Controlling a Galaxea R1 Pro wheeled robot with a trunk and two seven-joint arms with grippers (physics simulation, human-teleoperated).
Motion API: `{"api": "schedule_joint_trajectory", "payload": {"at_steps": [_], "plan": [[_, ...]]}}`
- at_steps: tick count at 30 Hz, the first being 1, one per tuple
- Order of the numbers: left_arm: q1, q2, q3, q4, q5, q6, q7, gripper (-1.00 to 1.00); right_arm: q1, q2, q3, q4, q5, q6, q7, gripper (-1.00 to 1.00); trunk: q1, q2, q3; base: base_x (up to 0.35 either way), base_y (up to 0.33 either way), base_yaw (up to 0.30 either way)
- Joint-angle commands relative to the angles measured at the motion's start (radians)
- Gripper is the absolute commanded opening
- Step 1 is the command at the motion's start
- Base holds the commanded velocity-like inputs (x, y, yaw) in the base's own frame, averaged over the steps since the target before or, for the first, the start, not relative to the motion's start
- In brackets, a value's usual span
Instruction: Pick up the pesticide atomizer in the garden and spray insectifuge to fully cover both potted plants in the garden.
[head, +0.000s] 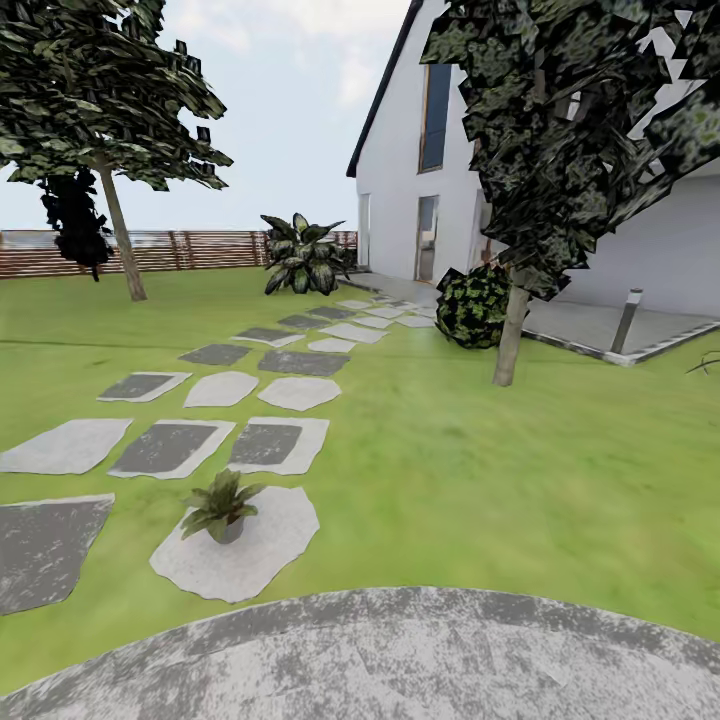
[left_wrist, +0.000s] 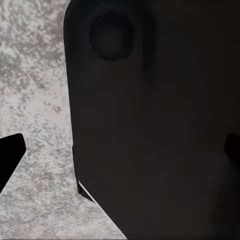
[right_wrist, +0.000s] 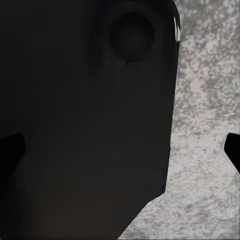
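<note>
Head view: one potted plant (head: 222, 508) sits on a pale stepping stone (head: 250, 555) in the lawn (head: 480, 470), just past the patio (head: 400, 660). Fence (head: 170, 250) and house (head: 420, 150) behind. Wrist views: dark robot body over mottled paving; both grippers' fingertips sit at opposite frame edges, spread, empty.

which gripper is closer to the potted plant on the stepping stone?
Left, likely. Left gripper and right gripper hang over patio paving; potted plant sits ahead-left.

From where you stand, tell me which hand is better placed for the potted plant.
Left, tentatively: the potted plant sits on a pale stepping stone left of centre, beyond the patio. Neither wrist view shows an advantage.
</note>
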Motion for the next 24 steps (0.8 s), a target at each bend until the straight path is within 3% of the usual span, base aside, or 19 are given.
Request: {"api": "schedule_joint_trajectory", "payload": {"at_steps": [1, 17, 24], "plan": [[-0.005, -0.006, -0.001, -0.006, 0.002, -0.006, 0.001, 1.0, -0.001, -0.002, -0.003, -0.002, -0.001, -0.002, -0.004, 1.0, 0.0, 0.0, 0.0, 0.0, 0.0, 0.0], [0.0, -0.011, -0.001, -0.023, 0.001, 0.0, -0.002, 1.0, -0.002, -0.002, 0.0, -0.002, -0.004, -0.002, -0.005, 1.0, 0.0, 0.0, 0.0, 0.0, 0.0, 0.0], [0.0, -0.006, 0.001, -0.06, -0.002, -0.034, -0.002, 1.0, -0.002, -0.005, -0.001, -0.002, -0.001, -0.002, -0.002, 1.0, 0.0, 0.0, 0.0, 0.0, 0.0, 0.0]]}}
